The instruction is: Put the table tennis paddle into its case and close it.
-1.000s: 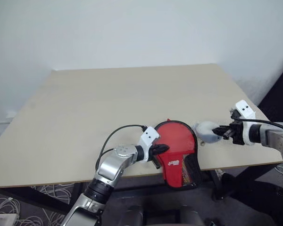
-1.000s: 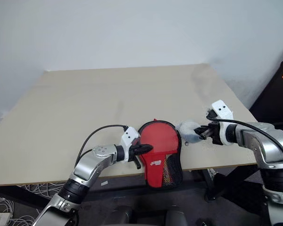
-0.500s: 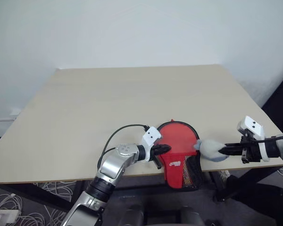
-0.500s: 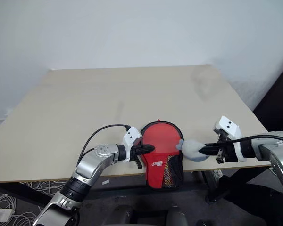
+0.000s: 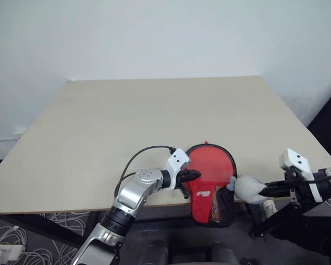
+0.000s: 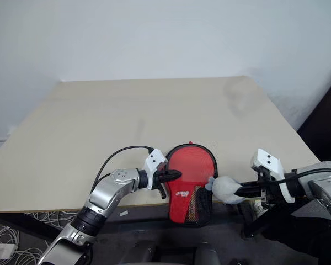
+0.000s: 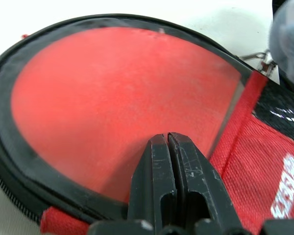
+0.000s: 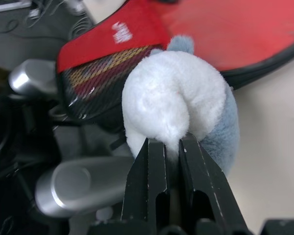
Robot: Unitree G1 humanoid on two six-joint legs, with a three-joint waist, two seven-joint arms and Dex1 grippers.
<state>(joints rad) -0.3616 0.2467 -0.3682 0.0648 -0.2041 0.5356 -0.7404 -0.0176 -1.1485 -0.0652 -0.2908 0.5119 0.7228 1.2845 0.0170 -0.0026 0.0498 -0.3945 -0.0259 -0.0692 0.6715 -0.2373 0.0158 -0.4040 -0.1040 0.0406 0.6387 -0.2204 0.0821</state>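
A plain white wall stands behind a pale worktop (image 5: 127,121). The case (image 5: 209,176) lies at the near edge, its mesh end hanging over the side. The red paddle (image 7: 112,98) shows through the clear window, so it looks tucked inside. The left gripper (image 5: 192,175) rests on the case with its jaws pressed together, probably to hold it flat. The right gripper (image 6: 238,191) has its jaws pinching a fluffy white and blue pom-pom (image 6: 223,189) beside the case, likely the zip pull for closing.
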